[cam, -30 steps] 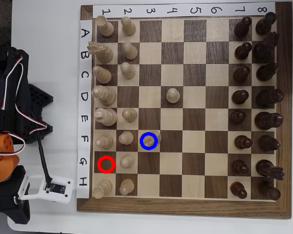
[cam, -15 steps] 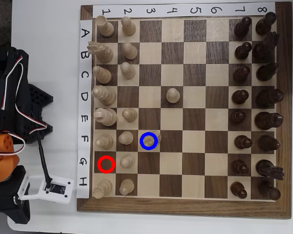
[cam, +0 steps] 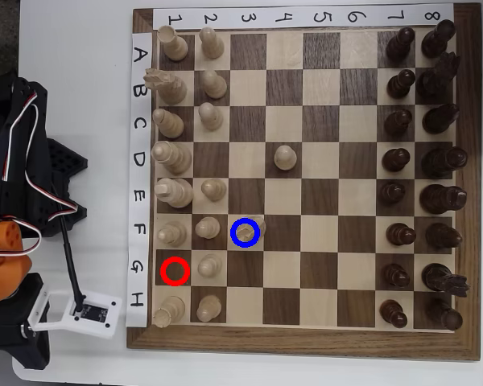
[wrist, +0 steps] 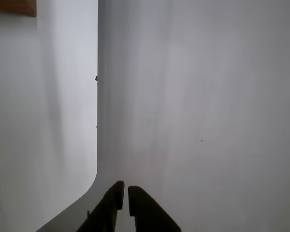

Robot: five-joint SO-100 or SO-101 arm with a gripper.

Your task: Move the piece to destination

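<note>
Nothing on the board had shifted versus a second earlier; the arm's white wrist-camera block (cam: pixel 82 312) at lower left in the overhead view had stayed still too, off the board.

Pale cream wooden knight with the notched horse-head top (cam: pixel 249 231) was already standing on the light-wood square under the drawn blue ring (cam: pixel 235 223), upright as far as I could tell. The dark square under the red ring (cam: pixel 175 271) was bare. I'd judge the move done, arm parked.

Black two-finger gripper (wrist: pixel 125 191) in the wrist view had its fingertips nearly together, a thin slit between them, nothing held, pointing past the edge of the plain white tabletop (wrist: pixel 198 106). It was visible at lower left in the overhead view.

Risks from there:
- The knight seemed to sit toward the right side of its square, near the edge line. The ring covered most of it, so centring was hard to judge.
- Any re-entry over the board would pass the round-topped pale pawns (cam: pixel 208 227) just beside the knight and could clip them.
- The black cable (cam: pixel 71 265) ran close to the board's wooden frame (cam: pixel 306 339) and could snag.
</note>
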